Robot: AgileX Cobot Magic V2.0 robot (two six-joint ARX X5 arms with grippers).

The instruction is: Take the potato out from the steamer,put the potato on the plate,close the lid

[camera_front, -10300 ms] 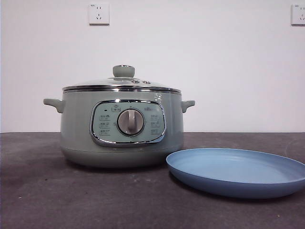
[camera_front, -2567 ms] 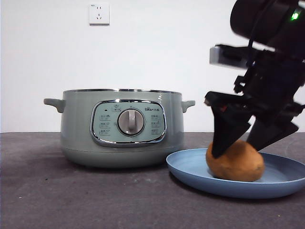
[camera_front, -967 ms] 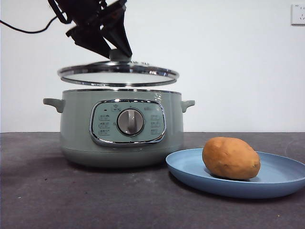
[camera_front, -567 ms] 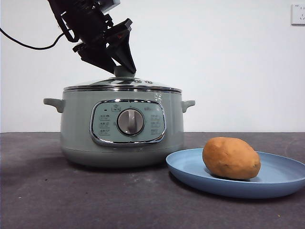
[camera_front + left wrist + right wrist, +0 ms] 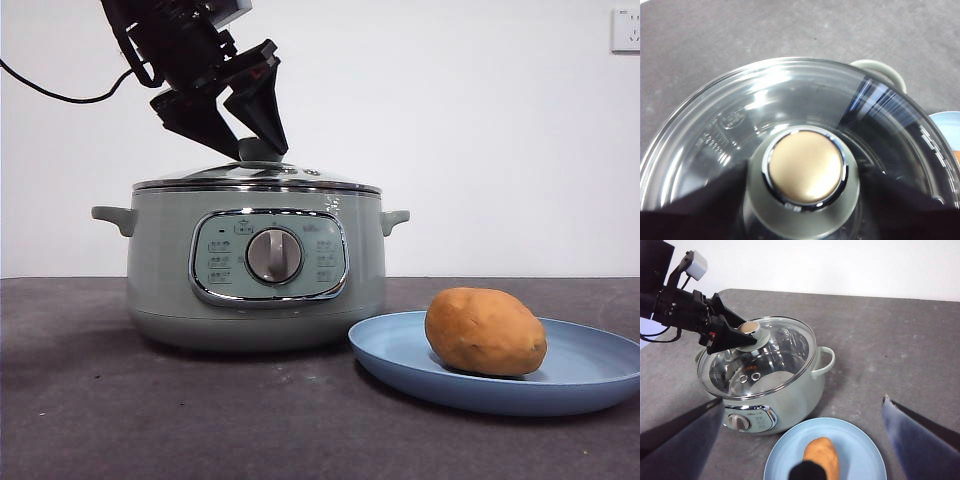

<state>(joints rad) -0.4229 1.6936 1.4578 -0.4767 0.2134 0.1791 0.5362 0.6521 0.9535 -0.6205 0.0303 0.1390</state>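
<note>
From the front, the left claw [image 5: 250,150] reaches down from the upper left, its two black jaws spread to either side of the knob [image 5: 259,150] of the lid [image 5: 256,176]. The jaws look slightly parted from the knob here, so the claw reads as open around it, not clamped. The lid sits seated on the steamer [image 5: 255,265], chrome rim level on the pot's edge. To the right, just beside the steamer, the blue plate [image 5: 580,385] lies on the dark worktop [image 5: 150,410] with the potato [image 5: 486,331] resting on it, left of the plate's middle.

The left wrist camera looks straight down on the knob [image 5: 806,172], with its tan cap ringed in chrome, and the glass dome of the lid [image 5: 790,100] around it. The left claw [image 5: 805,195] shows as dark jaws flanking the knob; whether they touch the green collar I cannot tell from this blur. One steamer handle [image 5: 882,72] peeks out past the rim, a thing the front view shows only side-on.

The right wrist camera, high up, takes in the whole scene: the steamer [image 5: 790,390] with lid [image 5: 765,357] on, the left claw [image 5: 742,335] at the knob, and the potato [image 5: 822,454] on the plate [image 5: 865,450]. The right claw [image 5: 805,440] hangs wide open above the worktop [image 5: 890,340], holding nothing
</note>
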